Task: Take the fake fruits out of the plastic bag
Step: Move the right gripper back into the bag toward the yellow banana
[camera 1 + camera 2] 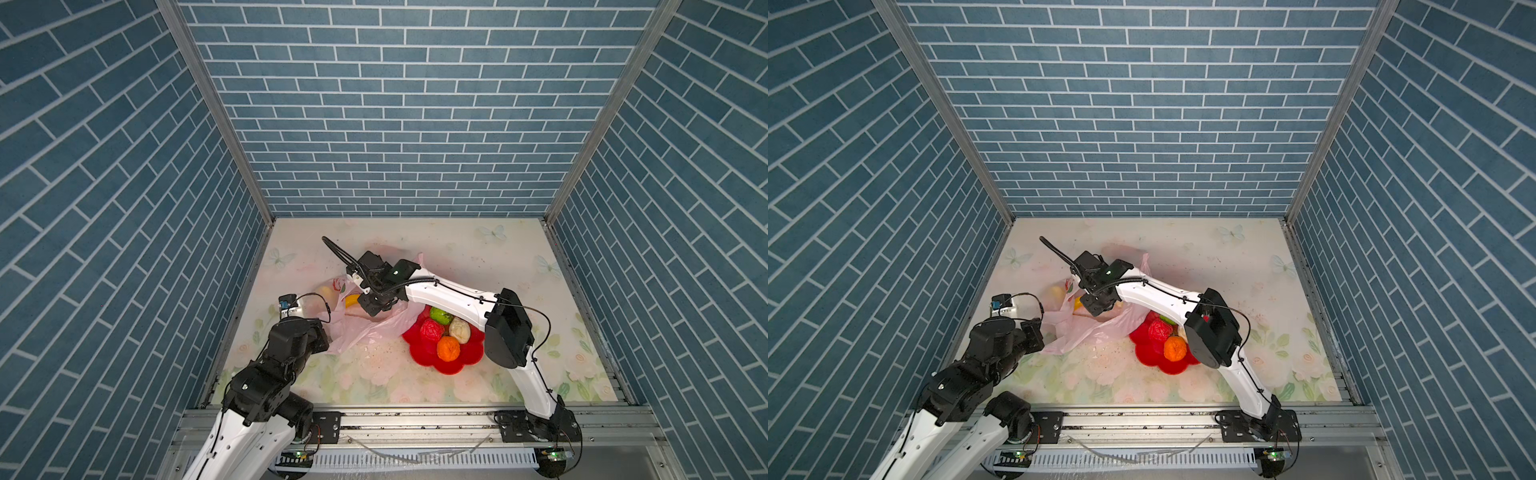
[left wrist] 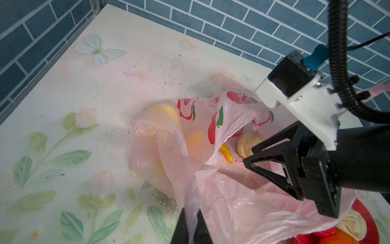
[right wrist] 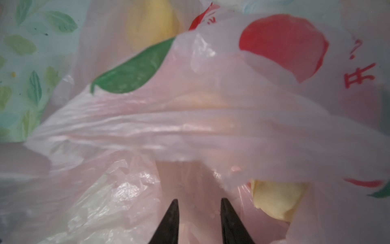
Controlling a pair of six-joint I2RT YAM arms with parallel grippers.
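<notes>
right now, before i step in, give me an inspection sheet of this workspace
surface: floral tabletop, scuffed, dark specks
job's things: plastic bag lying open; banana, cream fruit and yellow fruit inside; green fruit, second cream fruit, red fruit, orange fruit in red dish
clutter: yellow speck
grippers: left gripper shut on the bag's edge; right gripper open inside the bag mouth, beside the cream fruit
cables: black conduit arcs above right wrist; thin wire at left wrist
surroundings: blue brick-pattern walls, front metal rail
</notes>
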